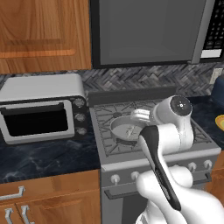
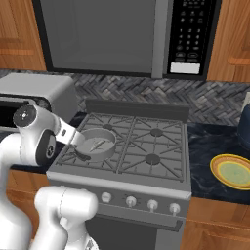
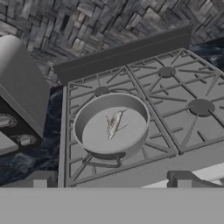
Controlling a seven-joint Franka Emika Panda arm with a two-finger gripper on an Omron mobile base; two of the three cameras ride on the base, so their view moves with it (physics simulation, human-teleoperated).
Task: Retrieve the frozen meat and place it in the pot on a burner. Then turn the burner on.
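Stove [image 3: 192, 144] is spreading across the middle of the hand view, with a toaster oven [image 1: 41, 113] sitting at the left of the left base view. Grey pot [image 3: 111, 127] is resting on the front-left burner grate, left of centre. Frozen meat [image 3: 114, 124], a thin pale sliver, is lying inside the pot. Gripper [image 3: 111, 180] is hanging at the bottom edge, fingers [image 3: 40, 179] spread wide, pinching nothing.

This is a home kitchen. A grey four-burner gas stove [image 2: 132, 141] sits mid-frame between dark marbled stone counters [image 1: 43, 157], with a silver toaster oven [image 1: 41, 111] at left. Orange-brown wooden cabinets [image 1: 43, 35] fill the upper left, beside a black-and-steel microwave [image 2: 122, 36].
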